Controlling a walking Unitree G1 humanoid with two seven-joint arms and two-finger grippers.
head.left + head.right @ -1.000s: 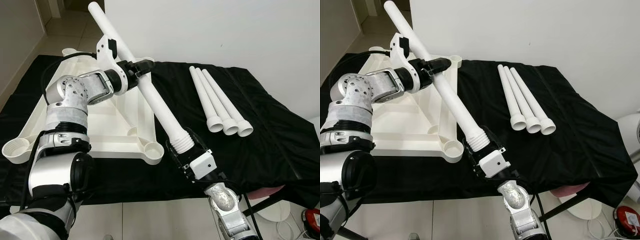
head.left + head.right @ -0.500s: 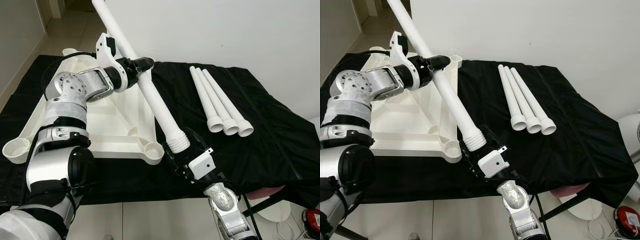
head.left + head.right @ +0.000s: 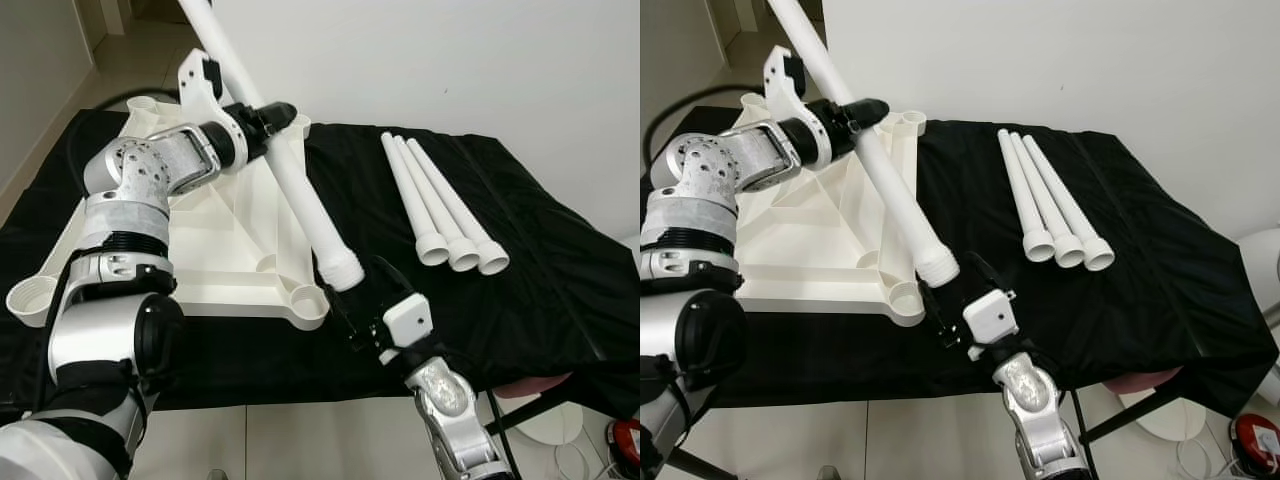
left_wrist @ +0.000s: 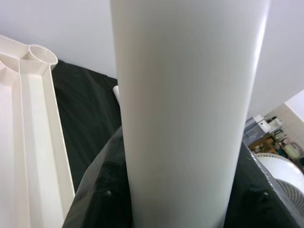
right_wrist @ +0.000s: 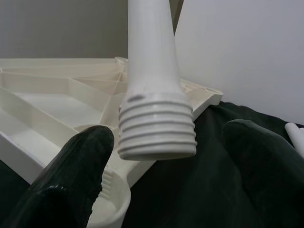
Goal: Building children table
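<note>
Leg held mid-air, L gripper jaws clenched on its shaft; threaded end just above near corner socket of upturned top. R gripper jaws released beneath it. No legs fitted yet; 3 spares lie on surface.

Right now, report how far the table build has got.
Done: the white tabletop lies underside up on the black cloth, corner sockets exposed; none hold a leg. In hand: the left pincer clamps one leg, its threaded end hanging just above the near corner socket, between the open fingers of the right pincer. Left: screw it in, then fit the three spare legs.
</note>
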